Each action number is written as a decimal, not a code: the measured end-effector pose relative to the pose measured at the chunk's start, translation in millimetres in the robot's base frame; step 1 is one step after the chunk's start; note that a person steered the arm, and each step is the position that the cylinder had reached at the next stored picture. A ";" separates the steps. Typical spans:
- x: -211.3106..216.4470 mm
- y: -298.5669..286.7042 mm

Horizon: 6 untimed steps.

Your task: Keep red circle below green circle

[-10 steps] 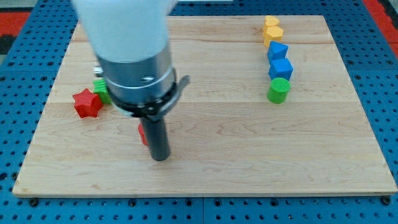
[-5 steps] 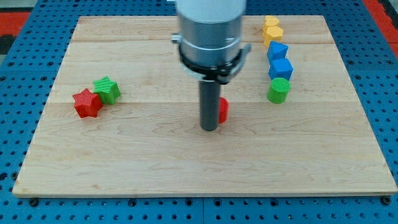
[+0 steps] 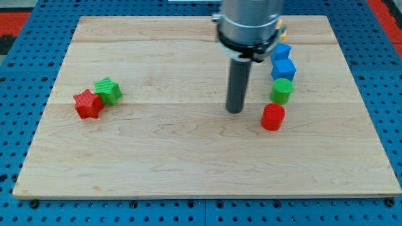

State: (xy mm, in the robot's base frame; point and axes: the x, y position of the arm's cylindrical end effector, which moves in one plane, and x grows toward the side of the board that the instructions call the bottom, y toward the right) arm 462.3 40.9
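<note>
My tip (image 3: 235, 110) sits on the wooden worktop (image 3: 188, 157), just left of & slightly above the red circle (image 3: 272, 117), apart from it, not touching. No claw on this rig, just the rod, so nothing is grasped. Red circle sits directly below the green circle (image 3: 282, 91), close to it. Above the green circle: 2 blue blocks (image 3: 283, 68) & (image 3: 281, 51) in a column. At the view's left, red star (image 3: 87, 104) touches green star (image 3: 108, 90).
</note>
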 end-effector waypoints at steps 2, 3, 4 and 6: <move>30.0 39.9; 21.5 122.1; 26.4 123.6; 36.9 226.0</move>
State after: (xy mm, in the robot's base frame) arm 499.2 266.9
